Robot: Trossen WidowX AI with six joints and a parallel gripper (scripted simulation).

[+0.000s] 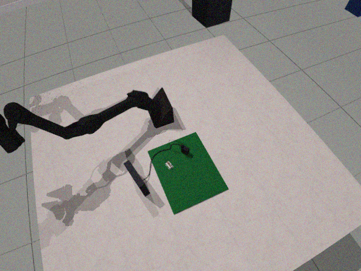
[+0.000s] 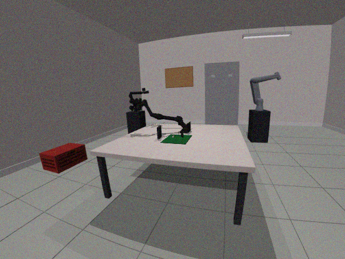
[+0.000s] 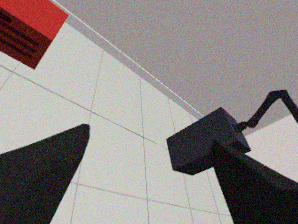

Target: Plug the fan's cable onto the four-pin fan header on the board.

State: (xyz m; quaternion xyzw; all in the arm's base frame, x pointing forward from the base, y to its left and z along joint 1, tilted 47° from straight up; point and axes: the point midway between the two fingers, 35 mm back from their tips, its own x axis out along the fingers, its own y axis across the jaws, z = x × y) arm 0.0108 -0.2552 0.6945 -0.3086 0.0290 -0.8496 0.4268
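A white tabletop (image 2: 208, 150) on dark legs stands on a pale tiled floor (image 2: 304, 179). The far wall carries a grey door (image 2: 221, 92), an orange board (image 2: 179, 77) and a strip light (image 2: 267, 35). A red crate (image 2: 63, 157) sits by the left wall.

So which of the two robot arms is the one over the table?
The black arm, stretched from its base near the green board out past the table's left edge. The grey arm stands on its pedestal off the table.
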